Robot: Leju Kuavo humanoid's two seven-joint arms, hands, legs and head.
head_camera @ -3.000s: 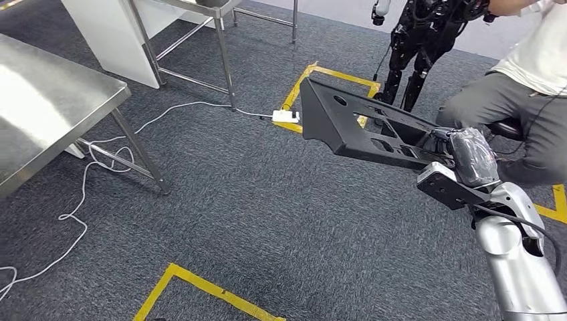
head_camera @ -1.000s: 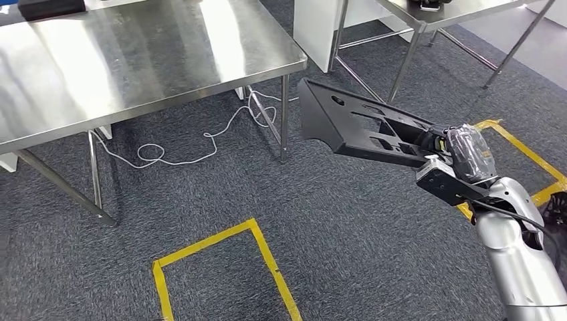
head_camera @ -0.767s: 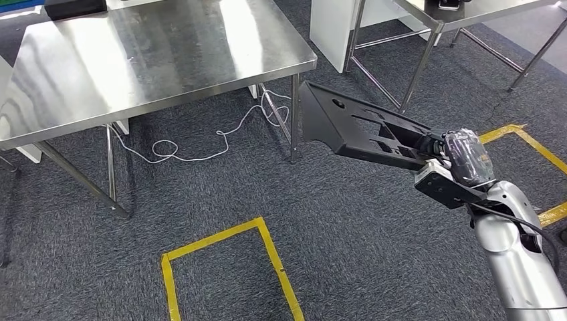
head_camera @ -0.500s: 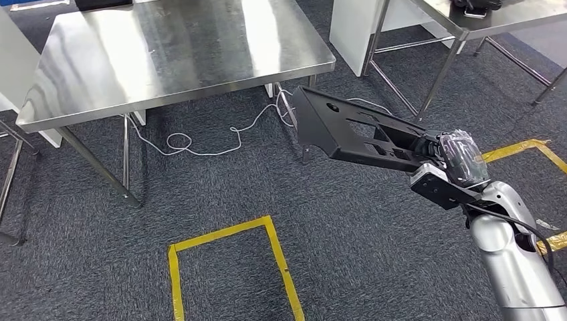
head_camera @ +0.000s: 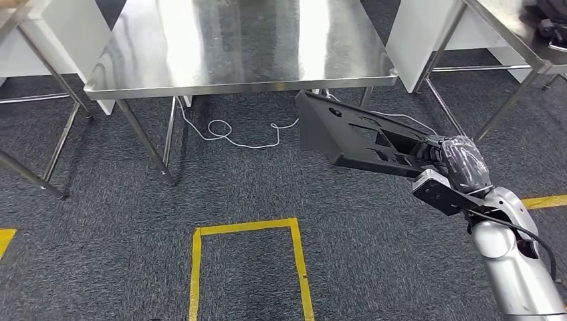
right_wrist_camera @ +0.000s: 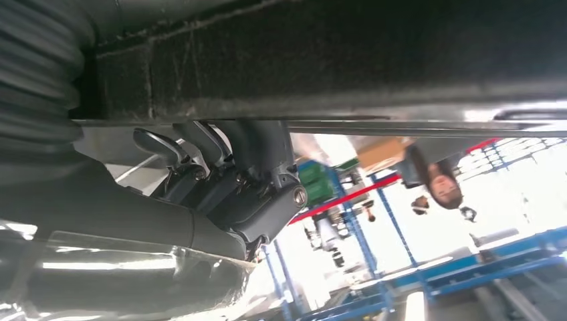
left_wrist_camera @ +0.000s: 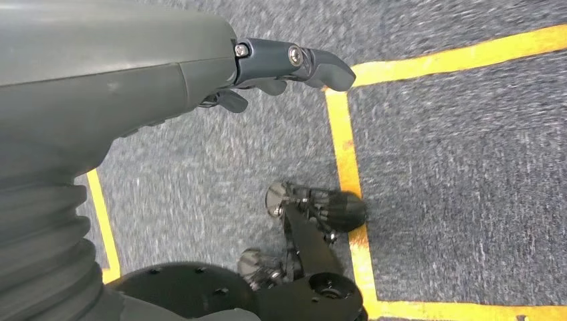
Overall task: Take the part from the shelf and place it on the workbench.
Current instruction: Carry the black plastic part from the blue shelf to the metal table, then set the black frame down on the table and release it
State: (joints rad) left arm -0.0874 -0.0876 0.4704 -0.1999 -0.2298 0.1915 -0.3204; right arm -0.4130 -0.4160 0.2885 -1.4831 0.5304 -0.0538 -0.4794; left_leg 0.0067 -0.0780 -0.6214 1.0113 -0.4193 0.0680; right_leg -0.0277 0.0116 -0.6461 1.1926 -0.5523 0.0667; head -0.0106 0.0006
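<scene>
The part (head_camera: 358, 135) is a long black plastic panel with cut-outs, held out level above the carpet at mid right of the head view. My right hand (head_camera: 449, 159) grips its near end, and its far end reaches close to the front edge of the steel workbench (head_camera: 241, 47). Seen from the right wrist, the dark underside of the part (right_wrist_camera: 334, 60) crosses the picture with my right hand's fingers (right_wrist_camera: 220, 160) curled against it. My left hand (left_wrist_camera: 267, 60) hangs beside my body over the carpet, fingers curled in, holding nothing.
A white cable (head_camera: 234, 134) lies coiled on the floor under the workbench. Yellow tape (head_camera: 247, 231) marks a box on the grey carpet in front of me. A second steel table (head_camera: 515, 33) stands at the right, another table's legs (head_camera: 40, 87) at the left.
The whole scene has shifted as I turned and walked: the workbench now lies straight ahead and closer. My right hand keeps its hold on the part at the same height.
</scene>
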